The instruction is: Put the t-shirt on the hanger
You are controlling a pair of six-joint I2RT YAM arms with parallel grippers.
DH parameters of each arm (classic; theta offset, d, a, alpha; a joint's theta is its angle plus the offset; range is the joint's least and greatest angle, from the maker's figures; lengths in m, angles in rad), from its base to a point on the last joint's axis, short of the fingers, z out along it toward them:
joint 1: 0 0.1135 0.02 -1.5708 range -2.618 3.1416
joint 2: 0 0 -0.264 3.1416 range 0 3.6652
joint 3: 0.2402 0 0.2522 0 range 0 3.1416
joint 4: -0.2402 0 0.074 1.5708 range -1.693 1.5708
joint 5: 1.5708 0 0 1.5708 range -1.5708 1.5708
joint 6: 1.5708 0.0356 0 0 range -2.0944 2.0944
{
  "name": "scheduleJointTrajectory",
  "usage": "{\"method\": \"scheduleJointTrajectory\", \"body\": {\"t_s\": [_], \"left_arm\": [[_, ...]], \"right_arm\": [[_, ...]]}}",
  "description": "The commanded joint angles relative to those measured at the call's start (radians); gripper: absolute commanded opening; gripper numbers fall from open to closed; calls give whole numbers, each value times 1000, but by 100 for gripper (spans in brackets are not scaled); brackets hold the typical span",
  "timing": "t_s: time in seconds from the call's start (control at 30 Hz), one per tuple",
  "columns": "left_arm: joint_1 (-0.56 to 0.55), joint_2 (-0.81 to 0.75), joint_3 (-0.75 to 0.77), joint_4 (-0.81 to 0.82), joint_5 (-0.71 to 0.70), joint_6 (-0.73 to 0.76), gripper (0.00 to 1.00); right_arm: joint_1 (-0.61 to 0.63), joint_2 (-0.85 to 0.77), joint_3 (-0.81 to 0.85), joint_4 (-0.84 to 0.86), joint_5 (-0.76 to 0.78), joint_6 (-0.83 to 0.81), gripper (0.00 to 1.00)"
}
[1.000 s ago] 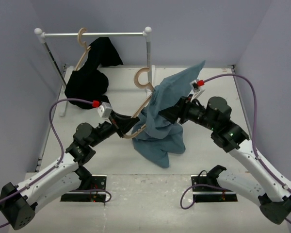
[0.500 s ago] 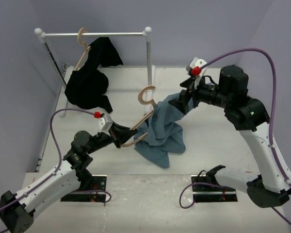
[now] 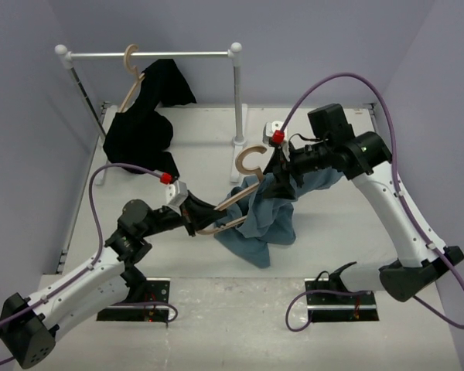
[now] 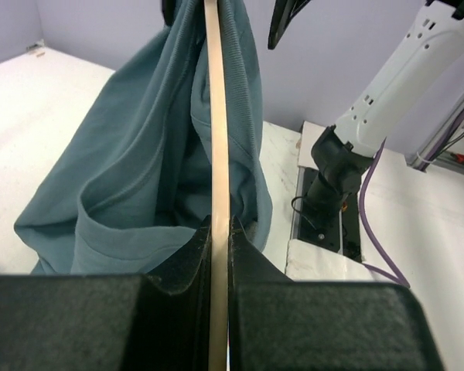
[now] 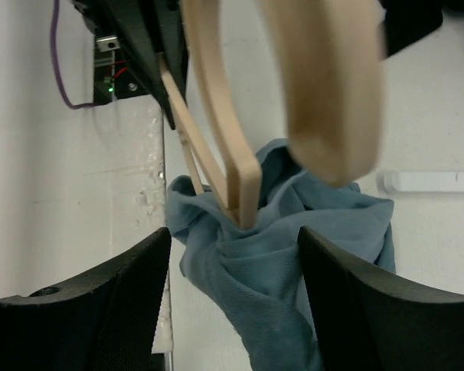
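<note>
The t-shirt (image 3: pixel 264 226) is bunched over one arm of the hanger (image 3: pixel 250 161), and its bulk is heaped on the table (image 3: pixel 340 224) beneath. The left gripper (image 4: pixel 220 232) is clamped tight on the hanger's other arm, with cloth just beyond its fingertips. The right gripper (image 5: pixel 233 236) hovers beside the hanger's hook, fingers spread wide and gripping nothing, the shirt below them.

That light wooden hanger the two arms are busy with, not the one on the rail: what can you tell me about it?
The hanger is pale tan wood, with a round hook, thin curved arms and a slim lower bar. It is held tilted in the air. The left gripper is shut on one thin strip of it. Its other end is buried in the bunched blue t-shirt.
</note>
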Motion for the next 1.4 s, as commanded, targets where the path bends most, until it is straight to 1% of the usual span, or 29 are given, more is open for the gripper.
{"method": "scheduleJointTrajectory", "body": {"t_s": [0.0, 0.07, 0.13, 0.2, 0.3, 0.37, 0.4, 0.43, 0.5, 0.53, 0.6, 0.67, 0.73, 0.77, 0.83, 0.9, 1.03, 1.13, 1.2, 1.27, 1.37], "left_arm": [[0, 26, 90, 148, 52, 35, 0], [1, 43, 104, 158, 75, 37, 0], [1, 52, 116, 155, 92, 48, 0], [1, 52, 126, 142, 97, 59, 0], [1, 38, 147, 92, 1, 66, 0], [1, 25, 175, -8, -166, 66, 20], [1, 21, 188, -36, -217, 63, 36], [1, 12, 204, -73, -295, 52, 70], [1, -9, 219, -113, -396, 16, 93], [1, -22, 224, -138, -457, -2, 100], [1, -57, 224, -189, -588, -49, 100], [1, -111, 201, -254, -760, -124, 100], [3, -155, 167, -270, -839, -188, 100], [3, -158, 148, -259, -835, -207, 98], [3, -146, 110, -228, -799, -230, 95], [3, -96, 99, -199, -746, -250, 92], [3, 28, 99, -71, -558, -268, 91], [5, 151, 165, -67, -422, -263, 92], [5, 229, 200, -57, -285, -258, 92], [5, 269, 223, -41, -177, -259, 92], [5, 293, 240, -66, -70, -229, 91]], "right_arm": [[4, -26, 45, -30, -192, -56, 58], [4, -17, 45, -21, -242, -62, 50], [4, 4, 59, -27, -252, -64, 29], [4, 28, 85, -31, -233, -39, 1], [3, 46, 110, -24, -210, -30, 0], [4, 37, 116, -11, -212, -30, 0], [3, 30, 113, -1, -208, -30, 0], [1, 17, 103, 12, -200, -31, 0], [2, -8, 89, 28, -181, -32, 0], [1, -13, 84, 34, -171, -32, 0], [-2, -18, 77, 36, -141, -31, 0], [-6, -23, 67, 36, -107, -28, 0], [-8, -27, 61, 36, -97, -28, 0], [-9, -30, 60, 36, -100, -31, 0], [-11, -38, 59, 36, -109, -37, 0], [-14, -47, 58, 33, -126, -46, 0], [-16, -59, 53, -5, -163, -112, 0], [-19, -65, 55, -42, -192, -161, 0], [-20, -75, 46, -40, -184, -169, 0], [-22, -79, 38, -35, -167, -165, 0], [-23, -78, 39, -26, -153, -155, 0]]}}
